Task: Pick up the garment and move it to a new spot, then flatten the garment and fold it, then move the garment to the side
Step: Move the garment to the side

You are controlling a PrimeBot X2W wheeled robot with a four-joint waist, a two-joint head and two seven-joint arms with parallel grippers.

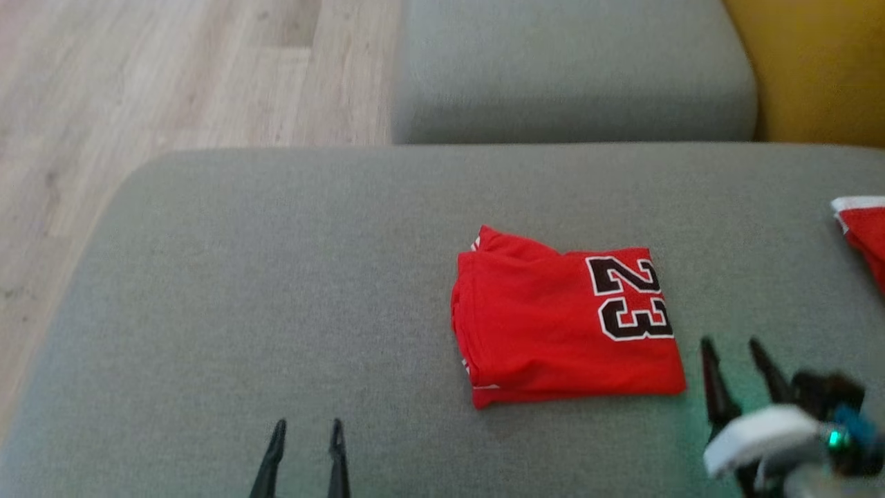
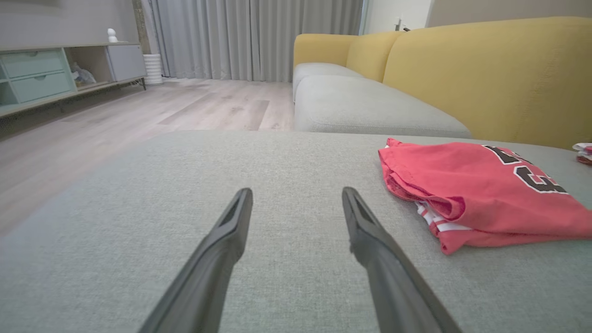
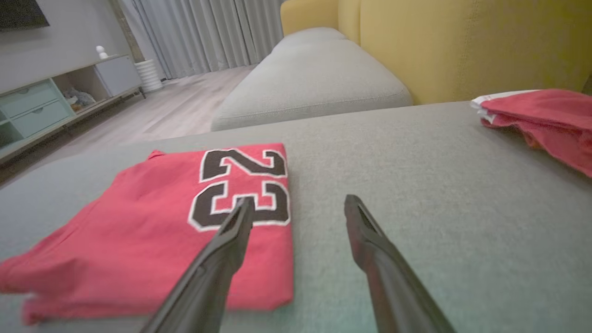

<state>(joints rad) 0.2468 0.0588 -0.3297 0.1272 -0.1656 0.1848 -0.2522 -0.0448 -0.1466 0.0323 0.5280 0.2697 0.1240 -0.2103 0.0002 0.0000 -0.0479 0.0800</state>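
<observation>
Item: garment point(image 1: 567, 318), red, numbered 23, lying folded in a compact rectangle on the grey seat cushion point(image 1: 276, 277), a little toward 3 o'clock of the head view's centre. You are looking at a job mostly done, by my reading: pick-up, flattening and folding are appearing complete, and the shift to the side is remaining. Left gripper point(image 1: 308, 423): jaws standing wide, carrying nothing, hovering at the garment's 8 o'clock, well apart from it. Right gripper point(image 1: 729, 342): jaws standing wide, empty, sitting just beside the garment's corner at 4 o'clock; whether it is touching, you cannot tell. Edges: the cushion is dropping to the wooden floor point(image 1: 138, 83) at 9 to 10 o'clock and meeting a neighbouring cushion point(image 1: 574, 69) at 12. Open room: bare fabric is stretching toward 9 o'clock; at 3 o'clock a second red cloth point(image 1: 864, 235) is crowding the edge.
</observation>
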